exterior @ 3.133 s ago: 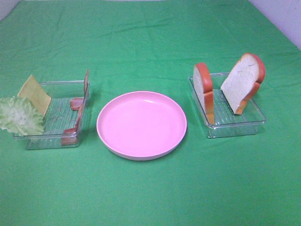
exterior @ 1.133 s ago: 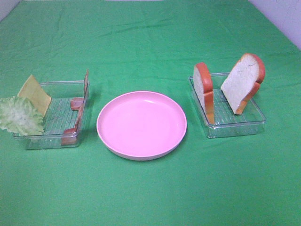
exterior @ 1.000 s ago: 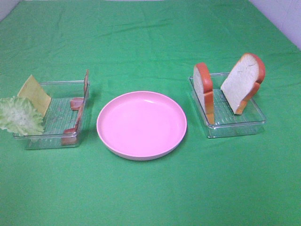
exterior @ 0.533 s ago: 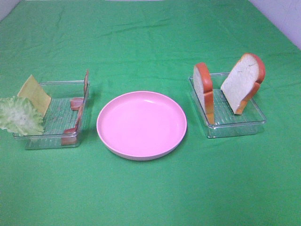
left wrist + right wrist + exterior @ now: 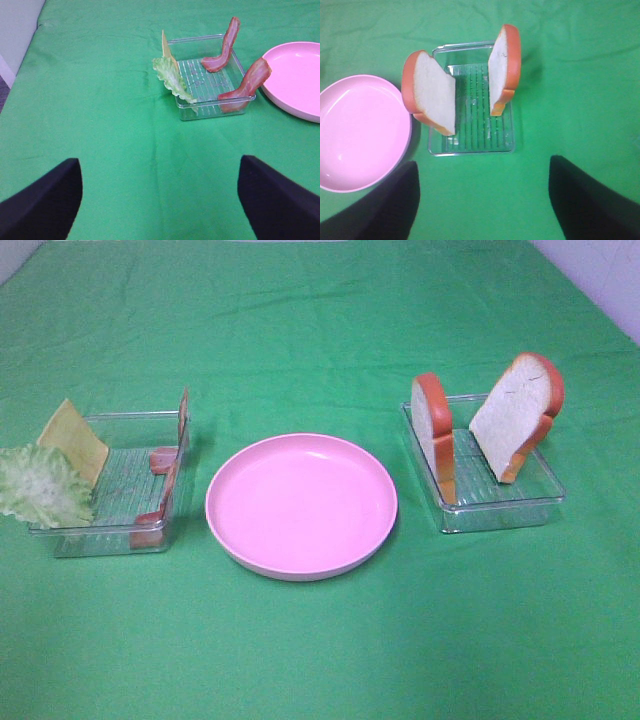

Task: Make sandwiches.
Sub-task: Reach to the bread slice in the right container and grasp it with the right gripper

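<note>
1. Your left pincer (image 5: 157, 162) has its fingers spread wide with nothing between them. Your right pincer (image 5: 484, 162) is spread the same way and grips nothing.
2. A clear tray (image 5: 215, 107) stands ahead of the left pincer, with only bare cloth between it and the fingers. The pink plate (image 5: 295, 75) lies beyond, toward the right pincer's side.
3. A second clear tray (image 5: 470, 145) stands ahead of the right pincer, just beside the plate.
4. Ahead of the left pincer, the lettuce leaf (image 5: 170, 80) and cheese square (image 5: 165, 47) lean on the tray side away from the plate. Two bacon strips (image 5: 250, 82) rise along the plate side.
5. Ahead of the right pincer, two bread slices (image 5: 432, 92) stand on edge in their tray, apart from each other.
6. A creased green cloth (image 5: 320, 320) covers the table, and a pale wall (image 5: 610, 280) shows past one corner.
</note>
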You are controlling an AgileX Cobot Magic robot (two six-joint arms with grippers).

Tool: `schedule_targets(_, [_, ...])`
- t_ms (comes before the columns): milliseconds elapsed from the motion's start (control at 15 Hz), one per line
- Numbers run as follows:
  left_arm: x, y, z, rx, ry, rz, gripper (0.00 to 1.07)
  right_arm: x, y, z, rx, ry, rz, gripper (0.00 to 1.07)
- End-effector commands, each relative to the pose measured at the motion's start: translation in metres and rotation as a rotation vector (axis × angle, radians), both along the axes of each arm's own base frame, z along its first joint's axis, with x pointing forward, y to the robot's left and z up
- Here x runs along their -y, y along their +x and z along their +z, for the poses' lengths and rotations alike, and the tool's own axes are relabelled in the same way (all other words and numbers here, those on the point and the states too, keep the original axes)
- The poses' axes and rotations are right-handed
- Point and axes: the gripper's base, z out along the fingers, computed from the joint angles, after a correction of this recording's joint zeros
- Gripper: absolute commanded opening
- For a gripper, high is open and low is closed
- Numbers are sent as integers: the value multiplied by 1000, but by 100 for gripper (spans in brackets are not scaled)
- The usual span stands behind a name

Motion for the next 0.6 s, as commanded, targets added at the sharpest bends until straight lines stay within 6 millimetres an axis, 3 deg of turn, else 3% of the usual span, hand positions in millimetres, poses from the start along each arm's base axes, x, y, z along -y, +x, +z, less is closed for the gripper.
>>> schedule_targets(67, [0, -3, 0, 35, -1, 2, 80, -5, 30, 0, -82, 76, 9, 69])
schedule_targets(200, [0, -3, 0, 35, -1, 2, 80, -12, 69, -5, -160, 144, 51, 69])
schedule_targets(400, [0, -3, 0, 35, -1, 2, 80, -21, 105, -21, -261, 156, 89, 69])
schedule_targets(600, [0, -3, 0, 35, -1, 2, 80, -59, 132, -37, -309, 109, 167, 69])
